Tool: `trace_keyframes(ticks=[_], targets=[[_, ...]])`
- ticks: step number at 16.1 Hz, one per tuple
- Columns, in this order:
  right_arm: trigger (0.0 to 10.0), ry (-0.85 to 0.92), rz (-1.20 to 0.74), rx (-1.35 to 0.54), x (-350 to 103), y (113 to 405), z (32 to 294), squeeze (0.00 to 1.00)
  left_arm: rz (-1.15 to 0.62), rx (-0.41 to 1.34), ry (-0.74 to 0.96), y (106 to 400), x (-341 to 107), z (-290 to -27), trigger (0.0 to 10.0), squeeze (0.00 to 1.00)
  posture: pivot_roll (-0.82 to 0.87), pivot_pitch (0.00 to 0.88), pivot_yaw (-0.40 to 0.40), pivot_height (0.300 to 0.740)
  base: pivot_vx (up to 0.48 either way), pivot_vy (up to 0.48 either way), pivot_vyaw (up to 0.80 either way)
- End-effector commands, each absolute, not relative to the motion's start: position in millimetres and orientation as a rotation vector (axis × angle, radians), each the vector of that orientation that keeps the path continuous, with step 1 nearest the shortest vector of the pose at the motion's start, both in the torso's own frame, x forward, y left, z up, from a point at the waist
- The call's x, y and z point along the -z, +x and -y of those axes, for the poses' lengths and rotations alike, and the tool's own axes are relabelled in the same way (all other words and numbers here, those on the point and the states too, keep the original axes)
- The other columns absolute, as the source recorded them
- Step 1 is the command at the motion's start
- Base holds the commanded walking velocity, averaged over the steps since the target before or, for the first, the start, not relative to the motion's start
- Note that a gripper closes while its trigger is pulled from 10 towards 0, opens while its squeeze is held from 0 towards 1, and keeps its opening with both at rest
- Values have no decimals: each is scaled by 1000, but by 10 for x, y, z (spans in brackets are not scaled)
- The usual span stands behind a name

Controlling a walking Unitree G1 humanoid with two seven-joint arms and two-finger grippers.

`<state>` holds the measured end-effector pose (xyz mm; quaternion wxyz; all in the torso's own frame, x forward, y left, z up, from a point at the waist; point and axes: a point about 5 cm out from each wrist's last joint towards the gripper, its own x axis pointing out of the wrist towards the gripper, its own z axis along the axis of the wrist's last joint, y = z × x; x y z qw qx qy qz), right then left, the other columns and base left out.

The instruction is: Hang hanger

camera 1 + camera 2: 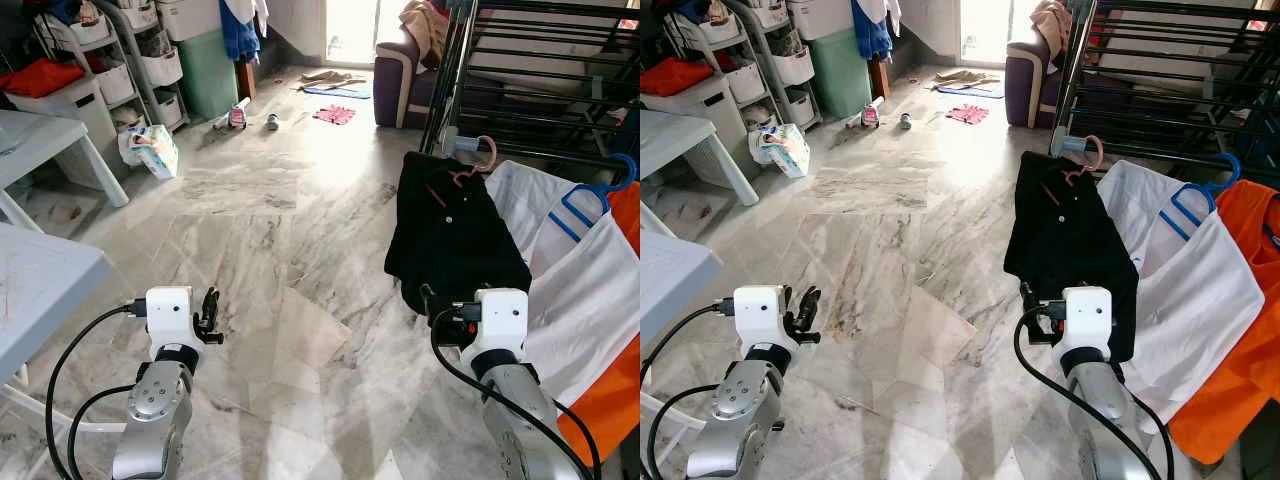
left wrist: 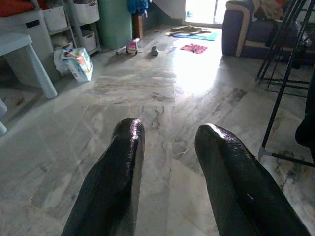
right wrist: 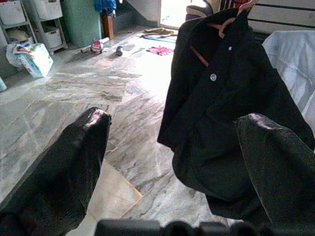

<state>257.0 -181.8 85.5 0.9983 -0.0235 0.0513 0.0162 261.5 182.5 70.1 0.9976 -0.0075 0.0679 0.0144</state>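
closest to the robot, the left gripper (image 1: 209, 318) is held out low over the marble floor (image 1: 280, 250), and its two black fingers (image 2: 115, 182) sit a small way apart with nothing between them. the right gripper (image 3: 172, 162) is held up in front of the clothes, and its fingers (image 3: 69, 167) are spread wide with nothing in them.

just past the right gripper hangs a black shirt (image 1: 452, 235) on a pink hanger (image 1: 478, 165). the hanger hook sits on the black drying rack (image 1: 530, 70), up and away from the gripper, not touching it. beside the black shirt hangs a white cloth (image 1: 585, 290) on a blue hanger (image 1: 592, 200), and next to that an orange cloth (image 1: 1240, 330).

the right wrist view shows the shirt's buttons (image 3: 213, 77) up close. the left wrist view shows a thin leg of the rack on the floor. the head views show both arms at once.

far off are a tissue pack (image 1: 150, 150), white shelves (image 1: 110, 60), a purple sofa (image 1: 400, 75) and small things on the floor.
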Motion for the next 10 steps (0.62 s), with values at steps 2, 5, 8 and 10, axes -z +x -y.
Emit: trace_keyframes(ticks=[2,5,8,10], targets=[[10000,237,-84,147,-1074,2753,1999,0,-13,206,41,3214,-1401,-1582,10000,0,-72,0,-21,740,0,0,0],[10000,237,-84,147,-1074,2753,1999,0,-13,206,41,3214,-1401,-1582,10000,0,-72,0,-21,740,0,0,0],[10000,237,-84,147,-1074,2753,1999,0,-13,206,41,3214,-1401,-1582,10000,0,-72,0,-21,740,0,0,0],[10000,109,-100,153,-1046,2658,2070,0,-47,159,52,3136,-1235,-1666,10000,0,-79,0,47,740,0,0,0]])
